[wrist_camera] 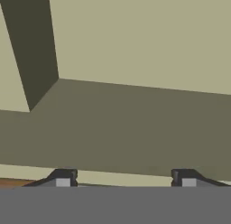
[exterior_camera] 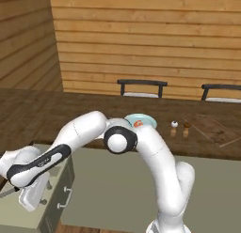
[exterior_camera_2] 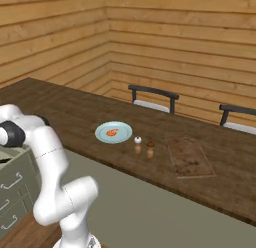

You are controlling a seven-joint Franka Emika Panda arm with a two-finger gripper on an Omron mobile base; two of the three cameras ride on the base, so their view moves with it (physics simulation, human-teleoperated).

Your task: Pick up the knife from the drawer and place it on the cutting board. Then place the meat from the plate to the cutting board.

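Jaws (wrist_camera: 122, 180) spread wide apart, clamped on nothing, hanging low over the open drawer (exterior_camera: 23, 215) beside the surface's (exterior_camera_2: 60, 107) near left corner; beige drawer walls right in front of the fingertips (wrist_camera: 63, 177). Knife not clearly made out. Meat (exterior_camera_2: 113, 132) on the plate (exterior_camera_2: 122, 126) mid-surface; cutting board (exterior_camera_2: 189, 157) well apart toward the right, beyond two small shakers (exterior_camera_2: 144, 147).

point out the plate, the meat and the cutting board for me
plate (exterior_camera_2: 104, 134), right base view, on the bare pale-blue rim at its left side
meat (exterior_camera_2: 113, 132), right base view, on the middle of the orange-red lump
cutting board (exterior_camera_2: 189, 157), right base view, on the middle of its brown top face
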